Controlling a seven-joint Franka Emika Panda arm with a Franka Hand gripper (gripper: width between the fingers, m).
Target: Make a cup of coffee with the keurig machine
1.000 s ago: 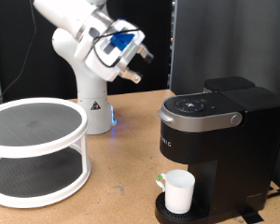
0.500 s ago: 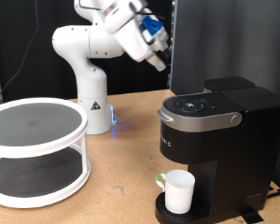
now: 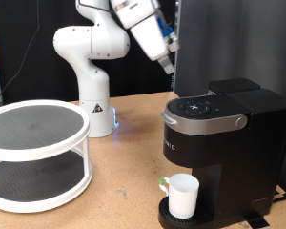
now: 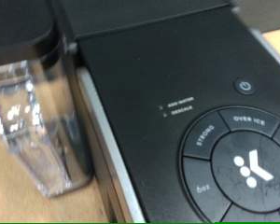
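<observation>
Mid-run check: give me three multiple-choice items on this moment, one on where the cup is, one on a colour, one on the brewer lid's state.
1. Where is the cup?
A. on the drip tray of the keurig machine
B. on the round shelf
C. in the gripper

2. What colour is the round shelf?
A. black
B. white
C. red

3. How is the brewer's lid?
A. raised open
B. removed
C. down, closed

Answers:
1 A, the cup stands under the brewer's spout.
2 B, its rims and posts are white.
3 C, the lid lies flat; the gripper hangs above it, apart.
</observation>
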